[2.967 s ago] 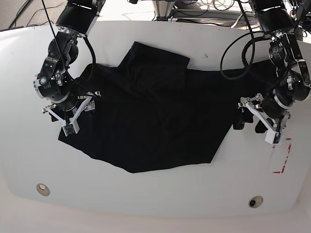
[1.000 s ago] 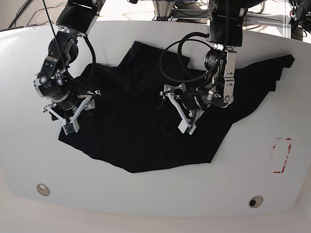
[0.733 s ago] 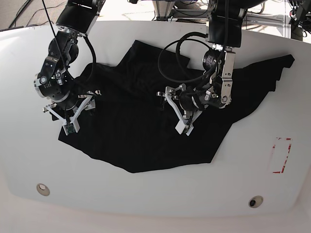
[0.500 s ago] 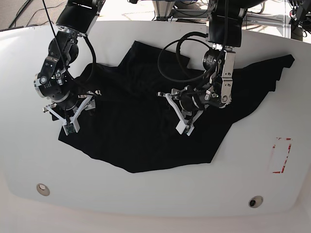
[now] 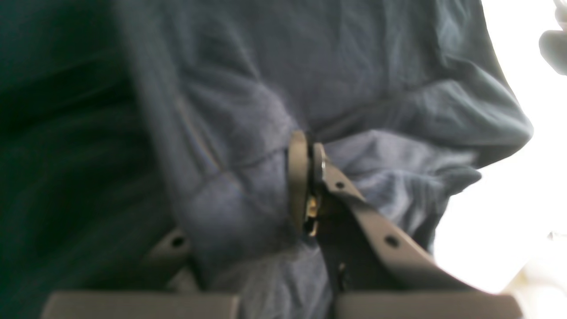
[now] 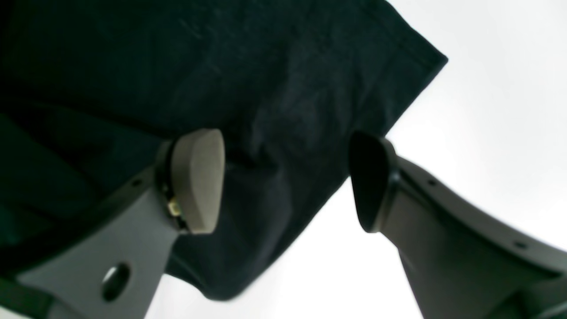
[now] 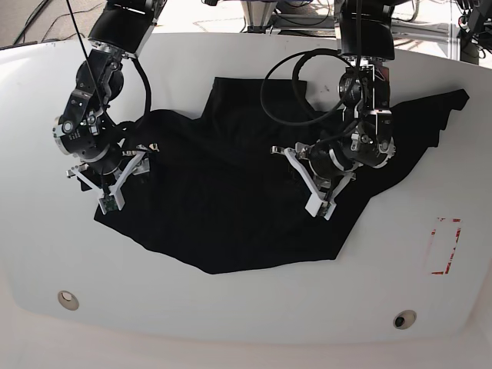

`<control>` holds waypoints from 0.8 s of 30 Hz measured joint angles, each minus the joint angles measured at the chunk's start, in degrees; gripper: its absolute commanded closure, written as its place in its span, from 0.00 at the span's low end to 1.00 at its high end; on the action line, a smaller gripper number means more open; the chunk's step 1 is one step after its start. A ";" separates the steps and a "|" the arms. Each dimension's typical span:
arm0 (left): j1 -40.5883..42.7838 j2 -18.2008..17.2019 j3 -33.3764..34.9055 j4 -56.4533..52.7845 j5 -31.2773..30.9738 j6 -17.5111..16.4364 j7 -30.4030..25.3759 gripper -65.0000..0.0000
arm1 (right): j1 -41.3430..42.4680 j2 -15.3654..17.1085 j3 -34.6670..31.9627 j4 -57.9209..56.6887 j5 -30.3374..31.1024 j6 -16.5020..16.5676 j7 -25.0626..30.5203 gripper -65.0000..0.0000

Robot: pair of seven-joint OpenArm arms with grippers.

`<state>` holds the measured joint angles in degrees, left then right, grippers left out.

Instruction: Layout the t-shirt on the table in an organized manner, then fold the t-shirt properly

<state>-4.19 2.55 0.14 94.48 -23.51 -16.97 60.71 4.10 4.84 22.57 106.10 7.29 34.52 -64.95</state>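
Left gripper clenched on a pinch of shirt; right gripper spread wide, holding nothing.

Left pads met on a fabric ridge mid-shirt; right jaws straddled the left corner without gripping. Shirt lay rumpled across the middle of the table, long axis roughly left-right, one end stretched toward the far right edge. Layout judged unfinished; no folding begun.

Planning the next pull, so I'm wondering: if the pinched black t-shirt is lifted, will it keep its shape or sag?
Probably sag: the t-shirt bunches into soft folds around the shut left gripper. It likely drags rather than slides as one piece, since wrinkles gather near the pinch. It looks light, lying thin and flat on the table.
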 measured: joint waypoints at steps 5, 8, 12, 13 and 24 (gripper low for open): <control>3.93 -2.36 -3.41 8.48 0.52 0.20 4.68 1.00 | 0.22 0.07 0.04 -0.76 0.20 0.00 0.17 0.35; 6.05 -3.72 -5.38 12.74 -2.12 -0.13 7.37 1.00 | 0.33 0.15 -0.02 -1.68 0.22 0.00 0.28 0.35; 9.31 -5.90 -10.34 15.23 -7.87 -0.20 8.50 1.00 | 0.46 0.24 0.22 -1.73 -0.46 -0.04 0.66 0.35; 10.19 -6.62 -11.34 15.41 -9.40 -0.17 8.50 1.00 | 0.55 0.24 0.22 -1.73 -0.44 -0.02 1.05 0.35; 18.23 -12.11 -21.16 15.37 -18.95 0.02 9.33 1.00 | 2.10 -0.04 0.00 -6.38 -0.17 -0.20 2.29 0.34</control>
<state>14.04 -9.56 -21.02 109.84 -42.46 -16.95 70.04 6.20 4.80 22.57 99.72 7.11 34.33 -62.65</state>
